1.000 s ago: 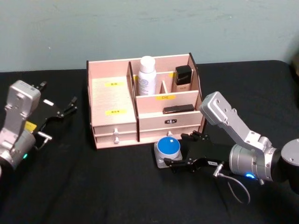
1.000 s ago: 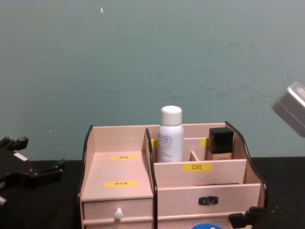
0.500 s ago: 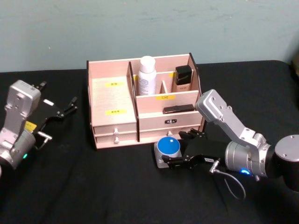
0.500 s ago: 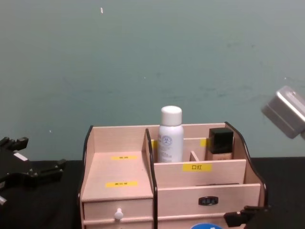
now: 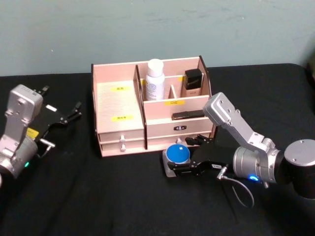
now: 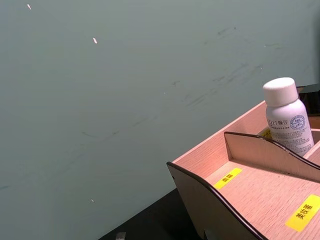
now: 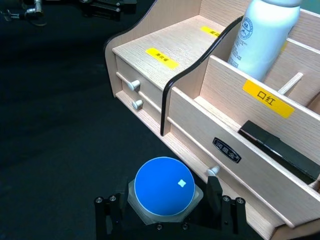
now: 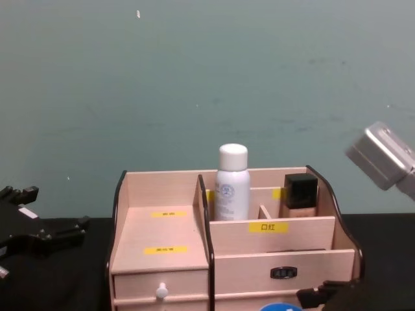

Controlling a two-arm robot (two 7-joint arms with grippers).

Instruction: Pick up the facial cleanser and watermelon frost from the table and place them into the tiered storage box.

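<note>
Black tablecloth point(image 5: 123, 196), teal wall point(image 5: 147, 29), right hand point(image 5: 184, 156) spread around blue-lidded jar point(image 5: 176, 153), left hand point(image 5: 60, 101) spread, idle.

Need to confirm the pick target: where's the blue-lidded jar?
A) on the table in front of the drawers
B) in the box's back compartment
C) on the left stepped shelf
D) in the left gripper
A: the blue-lidded jar sits on the table before the tiered storage box's drawers, at the right gripper; the left gripper is parked far left.
</note>
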